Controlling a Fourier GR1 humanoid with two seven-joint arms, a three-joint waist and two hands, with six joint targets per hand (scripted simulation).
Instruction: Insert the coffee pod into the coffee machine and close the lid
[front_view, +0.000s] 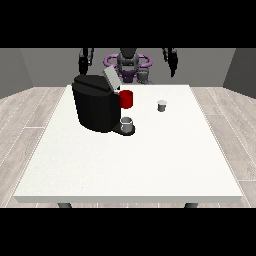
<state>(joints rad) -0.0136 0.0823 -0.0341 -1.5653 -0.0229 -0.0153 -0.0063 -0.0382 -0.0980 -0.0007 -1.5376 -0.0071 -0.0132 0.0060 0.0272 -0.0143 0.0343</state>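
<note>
A black coffee machine (95, 102) stands on the white table (130, 160) left of centre, its grey lid (111, 79) tilted up and open. Beside its front sits a red holder (126, 99), and a grey cup (127, 124) stands on the machine's base. A small grey coffee pod (161, 105) stands on the table to the right of the machine. The hand at the view's left (86, 59) and the hand at the view's right (171, 59) both hang raised behind the table's far edge, away from the pod and machine, holding nothing.
The robot's torso (128, 64) is behind the table's far edge. Wooden floor surrounds the table on both sides.
</note>
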